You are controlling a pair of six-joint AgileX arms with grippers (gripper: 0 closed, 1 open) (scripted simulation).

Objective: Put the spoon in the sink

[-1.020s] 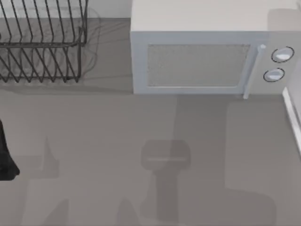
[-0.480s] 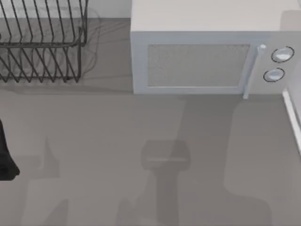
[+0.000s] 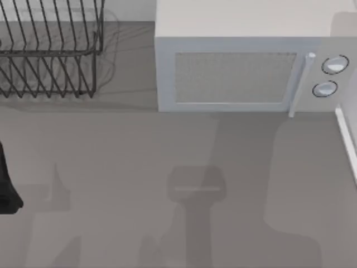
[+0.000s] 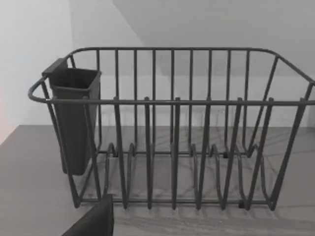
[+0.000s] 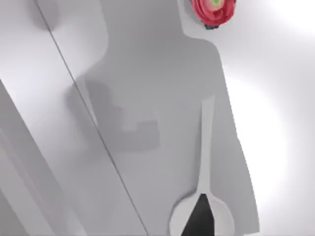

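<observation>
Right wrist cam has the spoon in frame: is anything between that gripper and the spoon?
Nothing visible does. In the right wrist view the spoon lies on a pale surface with its bowl next to the right gripper's dark fingertip; whether they touch I cannot tell. A red object sits beyond the handle's far end.

The top view looks down on the surface (image 3: 111, 167) at a slant; the left wrist view faces the rack (image 4: 172, 147) closely, shared with the top view.
</observation>
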